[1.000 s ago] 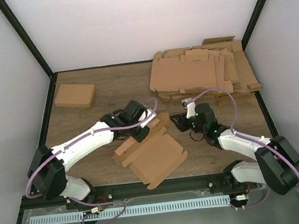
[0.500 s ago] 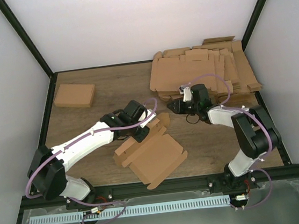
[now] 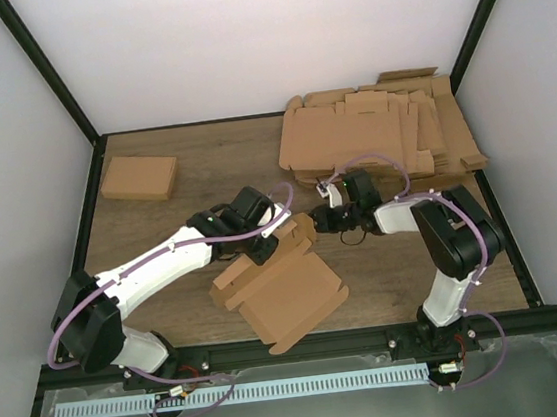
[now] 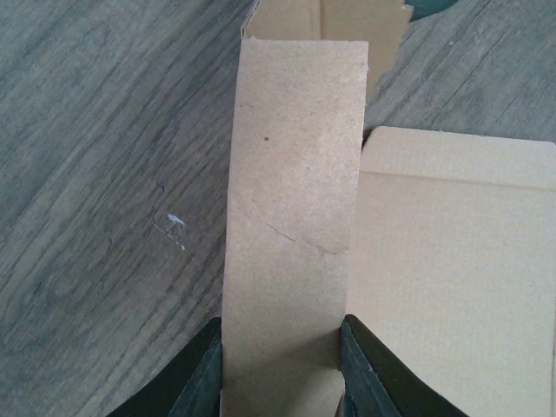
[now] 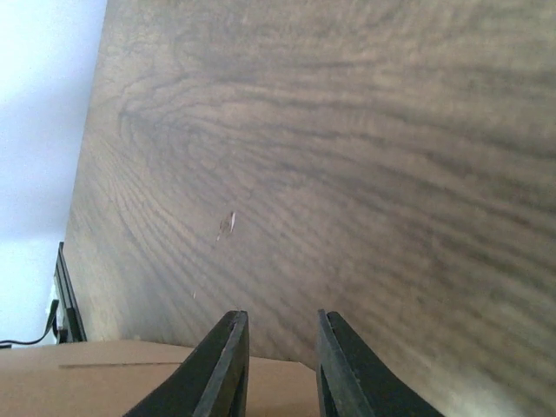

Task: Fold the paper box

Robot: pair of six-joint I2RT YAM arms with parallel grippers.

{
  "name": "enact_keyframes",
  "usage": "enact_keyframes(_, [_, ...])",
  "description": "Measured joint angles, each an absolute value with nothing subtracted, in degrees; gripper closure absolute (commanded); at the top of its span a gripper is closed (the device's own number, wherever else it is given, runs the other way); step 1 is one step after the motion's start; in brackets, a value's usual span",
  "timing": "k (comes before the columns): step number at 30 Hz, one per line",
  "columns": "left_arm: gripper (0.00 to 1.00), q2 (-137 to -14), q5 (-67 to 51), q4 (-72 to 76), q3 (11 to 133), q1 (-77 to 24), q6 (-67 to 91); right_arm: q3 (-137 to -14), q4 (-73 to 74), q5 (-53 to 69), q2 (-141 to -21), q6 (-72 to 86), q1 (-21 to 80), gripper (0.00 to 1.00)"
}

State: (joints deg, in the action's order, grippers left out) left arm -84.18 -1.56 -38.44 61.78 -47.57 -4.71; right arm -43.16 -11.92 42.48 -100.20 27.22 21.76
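Note:
The paper box [image 3: 290, 293] lies half folded near the front middle of the table, its brown panels spread and one side wall raised. My left gripper [image 3: 264, 249] is shut on an upright flap of the box. In the left wrist view that flap [image 4: 294, 208] fills the gap between the two black fingers [image 4: 205, 373]. My right gripper [image 3: 318, 221] hovers just right of the box's far flap. It is open, with a narrow gap and nothing between the fingers [image 5: 228, 369]. An edge of the box [image 5: 104, 382] shows below them.
A thick pile of flat cardboard sheets [image 3: 381, 136] fills the back right corner, just behind my right arm. A closed folded box [image 3: 139, 177] sits at the back left. Black frame posts [image 3: 88, 215] and white walls bound the wooden table.
My right arm has swung its gripper away from the near right, first toward the pile and then left up to the box's far flap. The left gripper and the box have stayed put.

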Motion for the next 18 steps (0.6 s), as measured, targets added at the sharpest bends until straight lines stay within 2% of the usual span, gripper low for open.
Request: enact_keyframes(18, [0.67,-84.27,-1.96,-39.11,61.8,-47.62,-4.25,-36.49,-11.49,37.8,-92.42,30.81,26.81,0.76])
